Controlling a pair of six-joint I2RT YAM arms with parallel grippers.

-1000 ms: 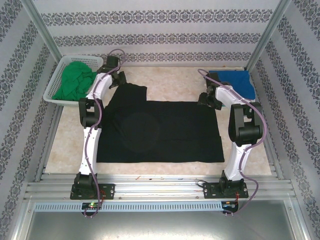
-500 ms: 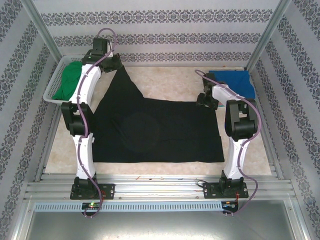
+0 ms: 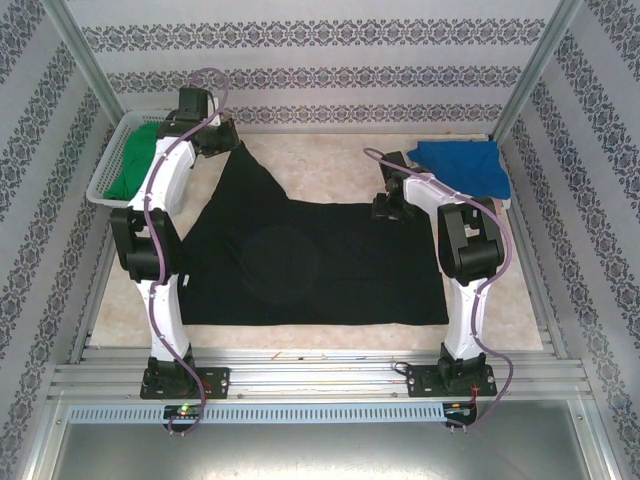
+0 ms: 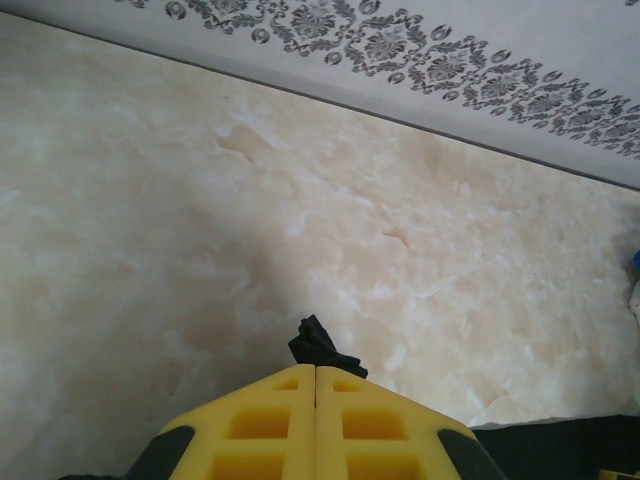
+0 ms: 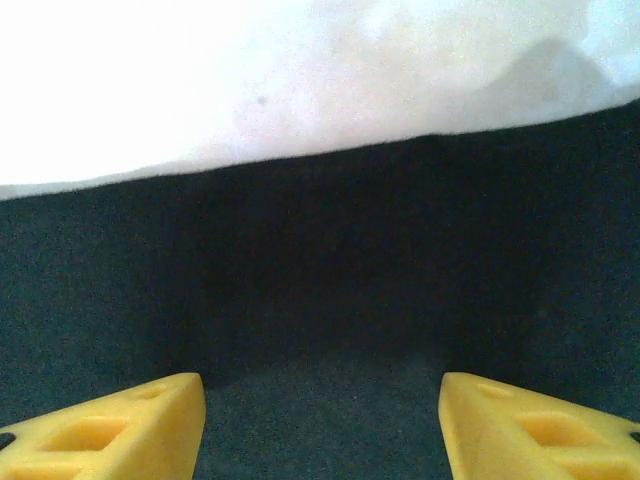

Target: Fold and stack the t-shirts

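Note:
A large black t-shirt (image 3: 320, 262) lies spread over the middle of the table. Its far left corner is lifted into a peak by my left gripper (image 3: 232, 140), which is shut on a pinch of the black cloth (image 4: 322, 347) that sticks out past the yellow fingertips (image 4: 285, 395). My right gripper (image 3: 385, 207) hovers low over the shirt's far right edge, open, with black fabric (image 5: 320, 300) below and between its yellow fingers (image 5: 120, 420). A folded blue t-shirt (image 3: 462, 166) lies at the far right. A green t-shirt (image 3: 135, 165) sits in the basket.
A white lattice basket (image 3: 108, 160) stands at the far left corner. Patterned walls close in the table on three sides. Bare marble tabletop (image 3: 330, 165) shows beyond the black shirt.
My left arm has risen and swung back toward the far left, pulling the black shirt's corner up into a peak. My right gripper has slid left along the shirt's far edge, its jaws somewhat narrower.

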